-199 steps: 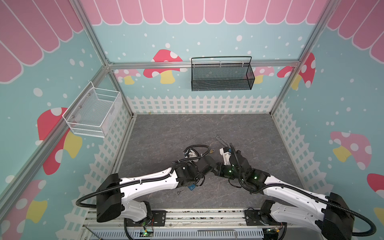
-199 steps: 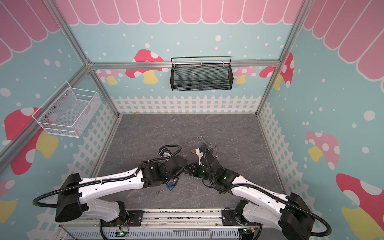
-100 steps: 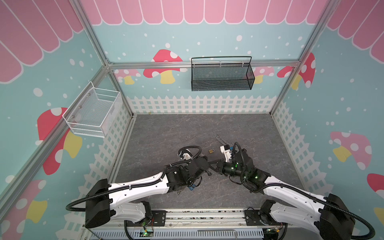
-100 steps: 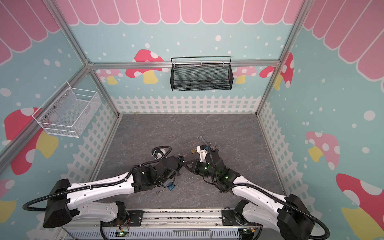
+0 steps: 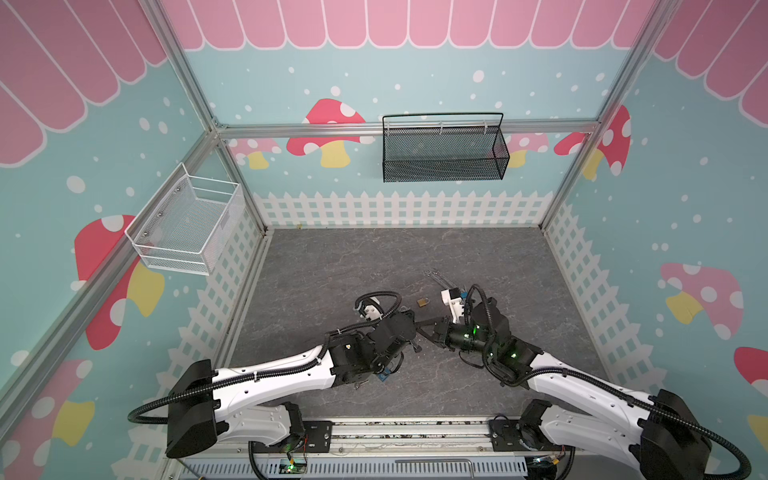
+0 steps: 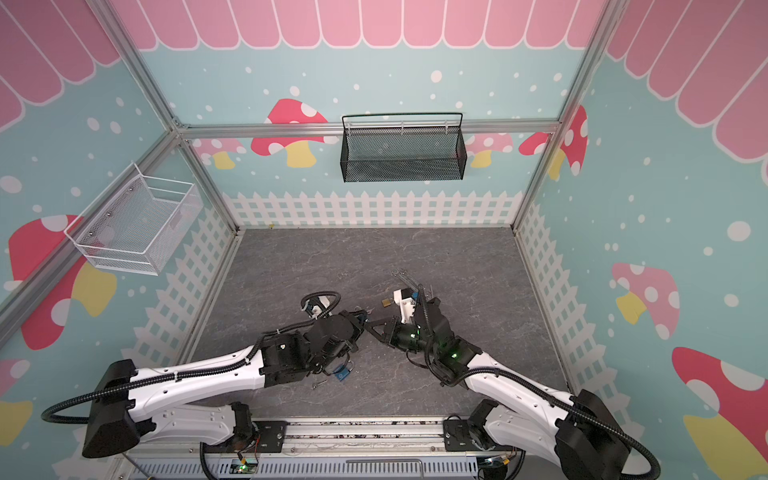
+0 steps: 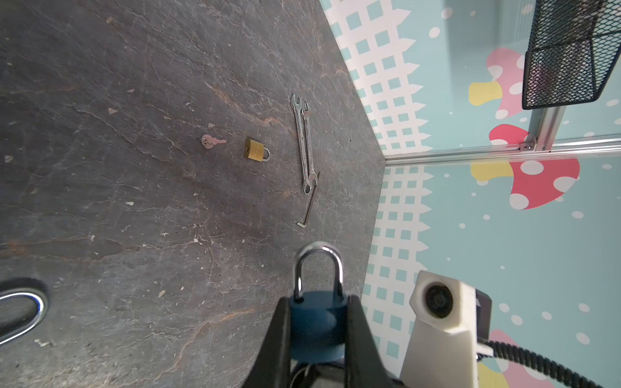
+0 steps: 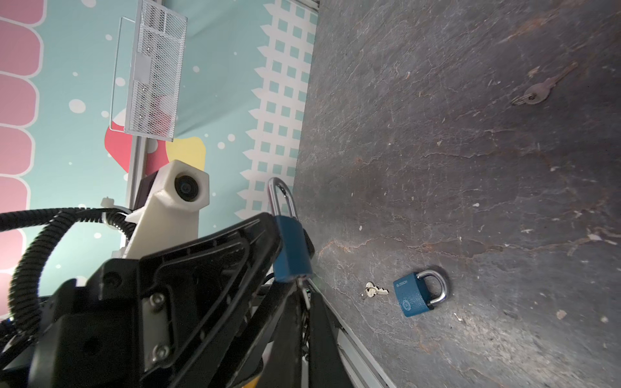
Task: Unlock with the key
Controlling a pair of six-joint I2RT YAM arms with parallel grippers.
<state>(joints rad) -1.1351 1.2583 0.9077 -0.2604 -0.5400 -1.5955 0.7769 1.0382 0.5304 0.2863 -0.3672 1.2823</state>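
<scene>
Padlock (image 7: 317,322), blue with a shut silver shackle (image 7: 317,265), sits clamped between the left fingers (image 7: 279,342) above the worktop (image 7: 134,201). Right fingers (image 8: 322,342) are closed, pinching a key (image 8: 303,285) at its base. Since a second ago the left arm (image 5: 282,374) has drawn back slightly leftward; both grips are unchanged.

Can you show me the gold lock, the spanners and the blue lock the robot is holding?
Gold lock (image 7: 254,150), left wrist view, on its brass body.
Spanners (image 7: 302,144), left wrist view, middle of their shafts.
Held blue lock (image 7: 317,324), left wrist view, on its blue body.
</scene>
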